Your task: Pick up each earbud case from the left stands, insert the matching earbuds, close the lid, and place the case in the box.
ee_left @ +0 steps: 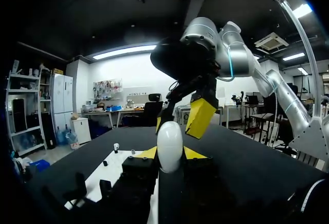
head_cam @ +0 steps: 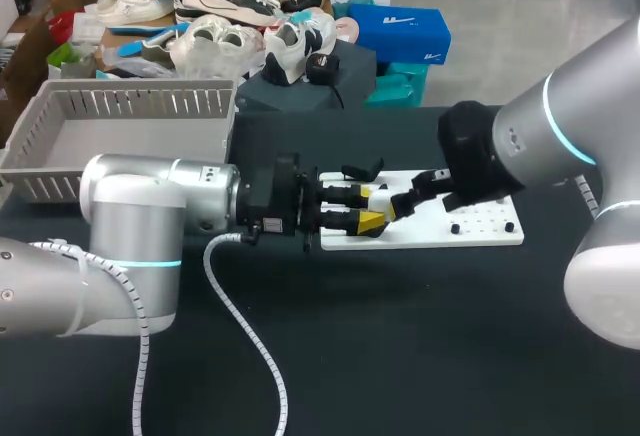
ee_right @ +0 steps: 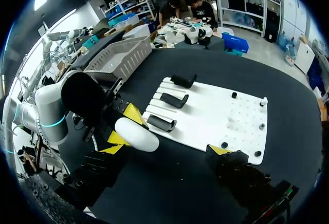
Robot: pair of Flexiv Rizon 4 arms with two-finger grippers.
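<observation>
- the left gripper (head_cam: pixel 371 208) came in from the left, level with the near-left edge of the white board (head_cam: pixel 480 231), with its two yellow-tipped fingers clamped on a white earbud case (ee_left: pixel 169 147) from both sides.
- the case was a smooth, rounded shape that stood up between those tips, its free end pointing away from the left wrist.
- the right gripper (ee_left: pixel 179 121) came in from the right and faced the left one over the same end of the board.
- its fingers were spread wide apart, with one yellow tip on either side of the case's free end; whether either tip touched the case could not be told.
- three black stands (ee_right: pixel 174 99) sat in a row on the board's left part, just beside the held case.
- small dark pegs (ee_right: pixel 234 94) dotted the board's right part, too small to identify.
- the grey slatted box (head_cam: pixel 60 171) sat at the far left of the dark table (head_cam: pixel 400 356), well apart from both grippers.
</observation>
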